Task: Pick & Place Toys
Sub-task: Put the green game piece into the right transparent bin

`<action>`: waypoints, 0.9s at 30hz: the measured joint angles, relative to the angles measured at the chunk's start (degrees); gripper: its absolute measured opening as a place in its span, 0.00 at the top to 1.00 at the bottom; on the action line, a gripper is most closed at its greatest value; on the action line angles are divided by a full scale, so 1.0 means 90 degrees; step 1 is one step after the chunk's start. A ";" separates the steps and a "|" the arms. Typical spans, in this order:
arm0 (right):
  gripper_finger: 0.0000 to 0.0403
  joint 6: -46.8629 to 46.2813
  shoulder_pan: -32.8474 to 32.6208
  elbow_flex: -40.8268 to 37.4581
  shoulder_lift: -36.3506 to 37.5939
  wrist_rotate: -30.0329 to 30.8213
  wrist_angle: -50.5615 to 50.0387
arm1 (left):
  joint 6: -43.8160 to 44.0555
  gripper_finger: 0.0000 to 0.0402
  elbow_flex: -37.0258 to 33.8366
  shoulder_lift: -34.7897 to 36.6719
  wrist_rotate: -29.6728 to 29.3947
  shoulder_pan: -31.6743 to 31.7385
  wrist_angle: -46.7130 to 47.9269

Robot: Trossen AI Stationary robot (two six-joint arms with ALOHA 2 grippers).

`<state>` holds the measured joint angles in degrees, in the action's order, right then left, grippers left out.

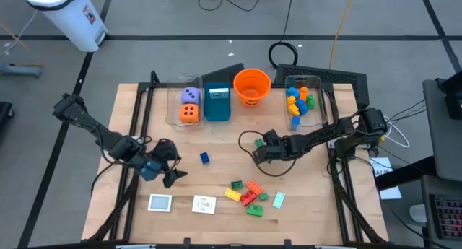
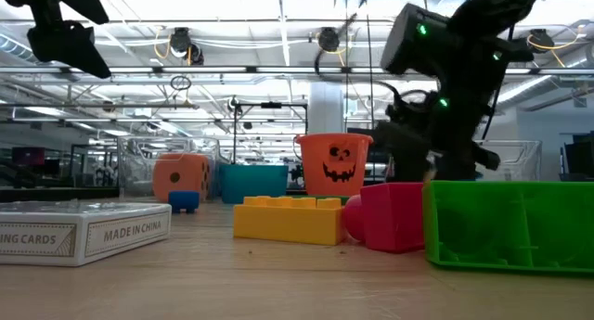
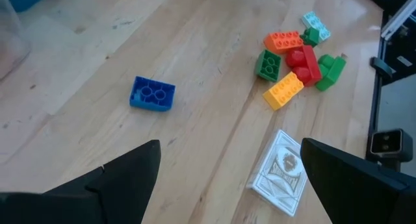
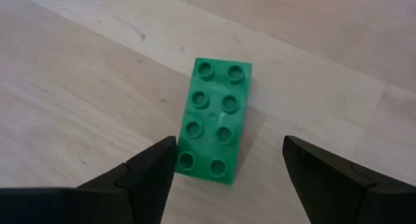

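Note:
A green eight-stud brick [image 4: 218, 120] lies flat on the wooden table, studs up, below my open right gripper [image 4: 227, 152] [image 1: 257, 151], whose fingers stand on either side of its near end without touching it. My left gripper [image 1: 164, 169] [image 3: 231, 178] hangs open over the table's left half, above nothing. A lone blue brick [image 1: 204, 157] [image 3: 153, 94] lies between the two grippers. A cluster of red, orange, yellow and green bricks [image 1: 249, 193] [image 3: 296, 62] rests near the front edge. A white box of playing cards [image 1: 160, 203] [image 1: 204, 204] and a white-framed flat item lie to its left.
Along the far edge stand a clear bin [image 1: 175, 112] with a purple and an orange die, a teal box [image 1: 216, 103], an orange bucket [image 1: 252, 86] and a clear bin [image 1: 317, 108] holding several bricks. Bare wood lies between the blue brick and the cluster.

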<state>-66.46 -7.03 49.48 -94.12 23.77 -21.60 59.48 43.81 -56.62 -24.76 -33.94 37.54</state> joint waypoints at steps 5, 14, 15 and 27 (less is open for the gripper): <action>0.31 0.0434 -0.0005 -0.0045 -0.0023 -0.0170 -0.0291 | 0.0025 0.06 0.0000 0.0000 0.0005 0.0147 -0.0003; 0.31 0.1603 0.0027 -0.0040 -0.0023 -0.0165 -0.0219 | 0.0119 0.06 0.0000 0.0000 0.0010 0.0327 -0.0018; 0.31 0.1827 0.0027 -0.0038 -0.0023 -0.0163 -0.0162 | 0.0117 0.06 0.0000 0.0000 0.0010 0.0344 -0.0018; 0.31 0.2543 0.0212 -0.0040 -0.0023 -0.0173 0.0401 | 0.0016 0.06 0.0000 0.0000 0.0025 0.0455 -0.0088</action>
<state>-43.57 -5.12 49.12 -94.32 22.21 -18.00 59.63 43.81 -56.62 -24.54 -29.85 36.75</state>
